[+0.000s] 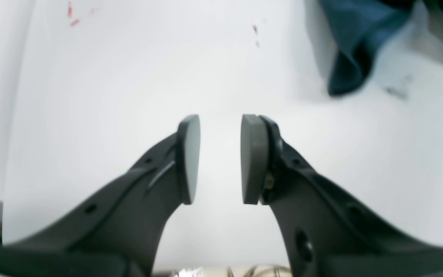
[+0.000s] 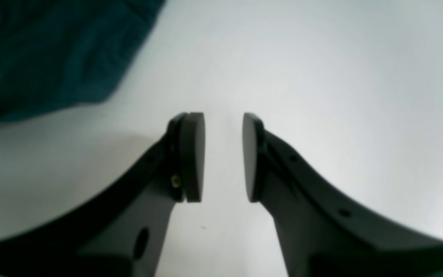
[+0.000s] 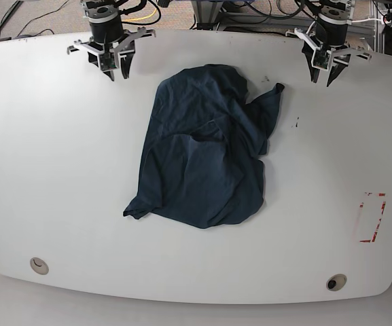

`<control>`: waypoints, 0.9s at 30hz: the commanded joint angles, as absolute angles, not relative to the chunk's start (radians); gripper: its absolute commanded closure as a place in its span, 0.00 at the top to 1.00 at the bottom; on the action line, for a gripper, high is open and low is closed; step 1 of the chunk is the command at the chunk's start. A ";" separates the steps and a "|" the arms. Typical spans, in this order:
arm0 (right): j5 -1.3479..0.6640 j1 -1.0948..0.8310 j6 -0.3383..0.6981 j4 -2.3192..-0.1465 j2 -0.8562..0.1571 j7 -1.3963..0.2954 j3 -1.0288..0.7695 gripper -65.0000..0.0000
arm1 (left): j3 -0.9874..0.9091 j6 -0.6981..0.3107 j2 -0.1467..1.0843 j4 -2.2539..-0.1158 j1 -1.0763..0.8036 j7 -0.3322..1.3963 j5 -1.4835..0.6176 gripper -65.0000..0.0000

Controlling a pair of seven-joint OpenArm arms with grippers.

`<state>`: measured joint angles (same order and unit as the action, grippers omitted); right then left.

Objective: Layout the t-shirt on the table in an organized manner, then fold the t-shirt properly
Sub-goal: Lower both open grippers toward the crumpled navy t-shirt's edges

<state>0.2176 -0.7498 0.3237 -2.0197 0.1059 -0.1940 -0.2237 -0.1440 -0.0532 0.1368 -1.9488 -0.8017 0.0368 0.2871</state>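
**Op 1:** While both arms hang back at the far edge, how far along are we w/ the job?

**Op 2:** Barely begun, I'd say. Left gripper (image 1: 220,159): jaws apart w/ a clear gap, nothing between the pads, just bare table (image 1: 129,96) under it. Right gripper (image 2: 223,157): same, jaws apart, empty. Neither touches cloth.

**Op 1:** And the t-shirt?

**Op 2:** T-shirt (image 3: 202,163) sits between the two grippers & further out toward the near edge of the table, in a crumpled heap. From the left wrist cam one drooping corner shows ahead & to the right of the jaws, well apart from them. From the right wrist cam the cloth fills the upper left, off to the side of the jaws, not under them.

**Op 1:** So what's left?

**Op 2:** Everything, by my read: spread it flat, square up sleeves & hem, then fold. No flat layout yet; layers overlap, edges curl under, one flap pokes out toward the left gripper.

**Op 1:** Materials?

**Op 2:** Pads are flat, dark grey, matte, rounded outline, on curved black plastic fingers. Table is white, smooth, slightly glossy, rounded corners, two round holes along the near edge, red tape rectangle (image 3: 371,217) out beyond the left gripper. Shirt is dark navy, soft, wrinkly, limp. Likely slides easily on that top, hard to pinch just one layer.
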 commanded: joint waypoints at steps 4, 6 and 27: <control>0.206 -0.722 0.326 -2.034 0.108 -0.173 -0.166 0.25 | -0.147 -0.147 0.122 -1.971 -0.799 0.013 0.283 0.25; 0.186 -0.716 0.326 -2.034 0.110 -0.173 -0.147 0.25 | -0.148 -0.173 0.116 -1.971 -0.786 0.013 0.283 0.25; -0.205 -0.720 0.320 -2.032 0.128 -0.285 -0.116 0.32 | -0.246 -0.364 0.111 -1.968 -0.731 0.013 0.099 0.25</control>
<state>-0.1806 -0.7071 0.3149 -2.0148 0.1253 -0.2977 -0.1173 -0.2375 -0.3592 0.1085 -1.9511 -0.7284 0.0372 0.1173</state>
